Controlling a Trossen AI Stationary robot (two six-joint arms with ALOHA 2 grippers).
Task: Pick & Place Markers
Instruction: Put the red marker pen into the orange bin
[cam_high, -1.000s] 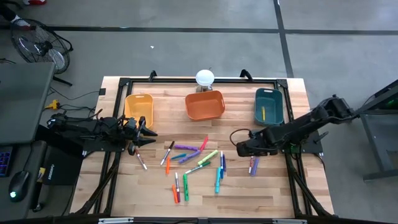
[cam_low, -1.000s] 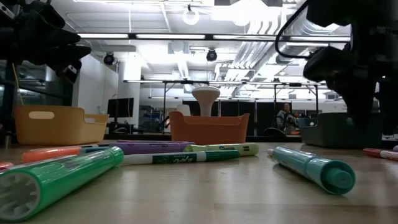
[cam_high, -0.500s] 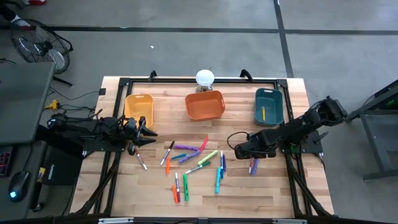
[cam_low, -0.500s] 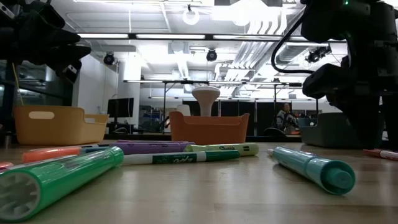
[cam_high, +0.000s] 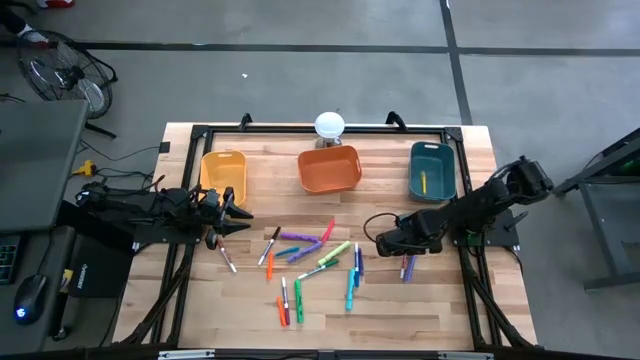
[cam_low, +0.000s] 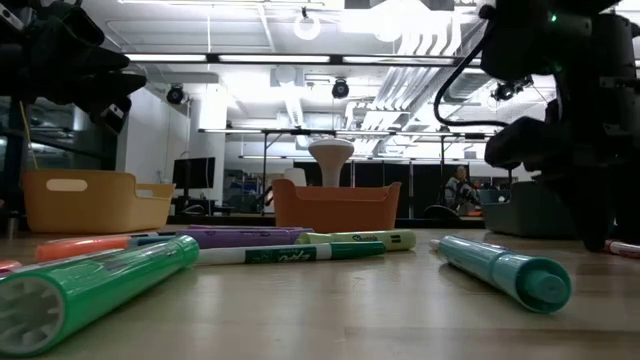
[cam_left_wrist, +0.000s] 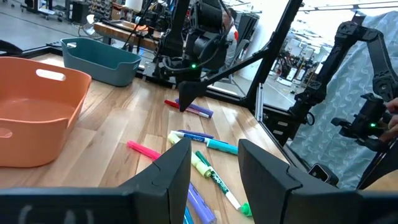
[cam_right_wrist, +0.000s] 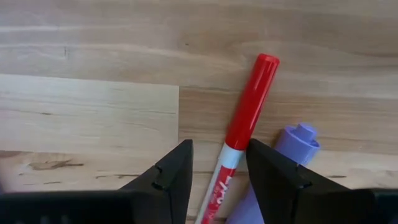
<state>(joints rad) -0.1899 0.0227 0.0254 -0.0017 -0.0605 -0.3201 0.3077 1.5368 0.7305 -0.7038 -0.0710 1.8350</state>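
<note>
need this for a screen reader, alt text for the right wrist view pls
The right gripper points down at a wooden table, its two dark fingers on either side of a red-capped marker lying on the wood. A purple marker lies right beside the red-capped one.

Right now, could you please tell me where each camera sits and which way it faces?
High: overhead, straight down on the wooden table; both arms.
Low: table height, level past the fat green marker; arms above.
Left wrist: left hand faces the right arm.
Right wrist: right hand straddles the red-capped white marker.
Shared: the orange plastic bin shows in high, low and left wrist.
</note>
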